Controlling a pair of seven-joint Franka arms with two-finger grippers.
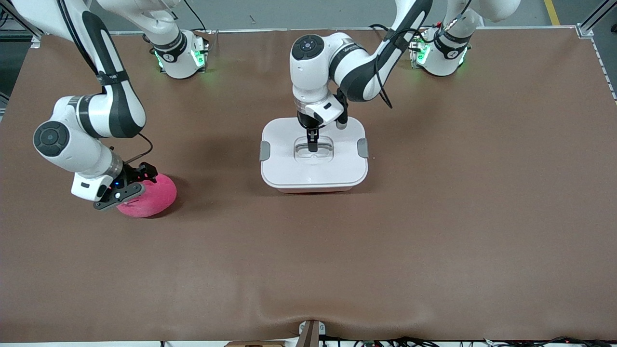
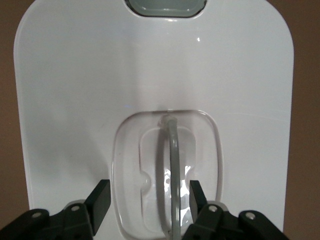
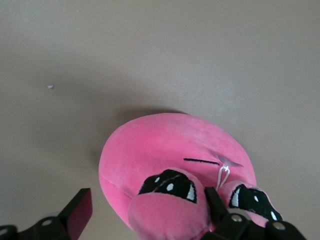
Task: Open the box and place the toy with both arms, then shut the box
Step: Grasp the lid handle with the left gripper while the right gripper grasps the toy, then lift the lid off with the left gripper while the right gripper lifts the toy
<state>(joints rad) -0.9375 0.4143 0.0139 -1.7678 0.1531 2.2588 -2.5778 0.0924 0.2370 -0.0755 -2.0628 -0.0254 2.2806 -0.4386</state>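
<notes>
The white box (image 1: 289, 168) stands closed in the middle of the table, grey clips on both ends. My left gripper (image 1: 312, 142) is down in the lid's recessed centre. In the left wrist view the lid (image 2: 100, 90) fills the frame, and the left gripper (image 2: 148, 195) is open with the grey handle loop (image 2: 172, 160) between its fingers, near one finger. The pink toy (image 1: 154, 195) lies toward the right arm's end of the table. My right gripper (image 1: 134, 185) is open at the toy. In the right wrist view, the right gripper (image 3: 147, 200) straddles the toy's (image 3: 170, 145) snout; one finger is over the face.
The brown table cover (image 1: 434, 217) has a small wrinkle at its edge nearest the front camera. Both arm bases glow green along the table's edge farthest from the front camera. A tiny speck (image 3: 50, 86) lies on the cover near the toy.
</notes>
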